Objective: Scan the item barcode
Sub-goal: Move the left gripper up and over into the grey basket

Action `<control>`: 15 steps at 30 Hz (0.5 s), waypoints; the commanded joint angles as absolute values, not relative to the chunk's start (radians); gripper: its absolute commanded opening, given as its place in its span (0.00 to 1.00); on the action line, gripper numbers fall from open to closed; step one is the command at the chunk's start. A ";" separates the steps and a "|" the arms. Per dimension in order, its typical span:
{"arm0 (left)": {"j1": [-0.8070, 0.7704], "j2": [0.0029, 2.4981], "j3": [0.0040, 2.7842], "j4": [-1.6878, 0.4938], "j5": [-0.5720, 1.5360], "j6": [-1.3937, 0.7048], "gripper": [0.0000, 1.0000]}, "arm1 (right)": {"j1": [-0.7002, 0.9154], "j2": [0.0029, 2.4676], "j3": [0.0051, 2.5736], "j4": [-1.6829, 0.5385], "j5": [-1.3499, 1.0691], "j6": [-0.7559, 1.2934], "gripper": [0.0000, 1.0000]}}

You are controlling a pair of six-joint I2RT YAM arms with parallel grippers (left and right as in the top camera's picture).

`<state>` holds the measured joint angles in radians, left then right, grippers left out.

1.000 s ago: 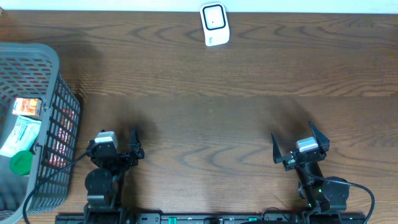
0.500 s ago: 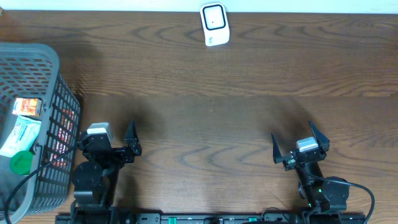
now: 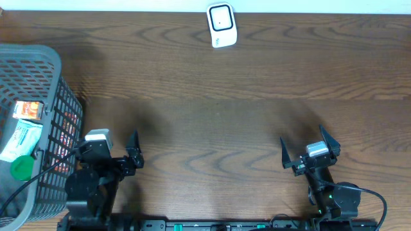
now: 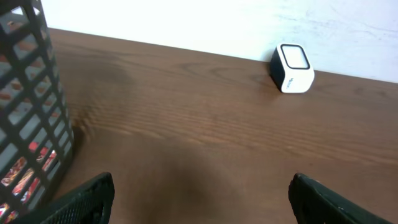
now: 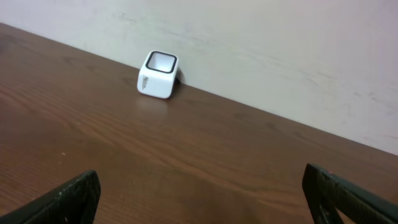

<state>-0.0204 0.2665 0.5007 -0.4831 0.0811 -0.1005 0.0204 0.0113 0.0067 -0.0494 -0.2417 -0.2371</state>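
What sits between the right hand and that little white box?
Nothing: bare table between the right hand and the white box, shown in the overhead view.

A dark wooden table (image 3: 212, 122) with wavy grain fills the view. A grey mesh basket (image 3: 32, 52) stands upright at its left edge. A plain whitish wall (image 5: 280, 43) runs along the table's far side.

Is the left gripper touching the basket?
Apart. The left wrist view shows bare table wood between the open left gripper and the basket wall; its nearest finger stands clear of the mesh.
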 commanded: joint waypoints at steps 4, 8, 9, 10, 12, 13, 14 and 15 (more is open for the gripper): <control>-0.017 0.268 0.624 -0.591 0.098 -0.088 0.90 | 0.013 0.007 0.006 -0.054 -0.237 -0.221 0.99; -0.017 0.286 0.673 -0.630 0.099 -0.088 0.90 | 0.013 0.007 0.006 -0.054 -0.237 -0.221 0.99; -0.017 0.295 0.682 -0.637 0.099 -0.088 0.90 | 0.013 0.007 0.006 -0.054 -0.237 -0.221 0.99; -0.017 0.310 0.694 -0.645 0.105 -0.088 0.90 | 0.013 0.007 0.006 -0.054 -0.237 -0.221 0.99; -0.017 0.350 0.719 -0.661 0.119 -0.088 0.90 | 0.013 0.007 0.006 -0.054 -0.237 -0.221 0.99; -0.017 0.380 0.736 -0.672 0.129 -0.087 0.90 | 0.013 0.007 0.006 -0.054 -0.237 -0.221 0.99; -0.017 0.409 0.752 -0.681 0.138 -0.087 0.90 | 0.013 0.007 0.006 -0.054 -0.237 -0.221 0.99; -0.017 0.446 0.773 -0.693 0.148 -0.088 0.90 | 0.013 0.007 0.006 -0.054 -0.237 -0.221 0.99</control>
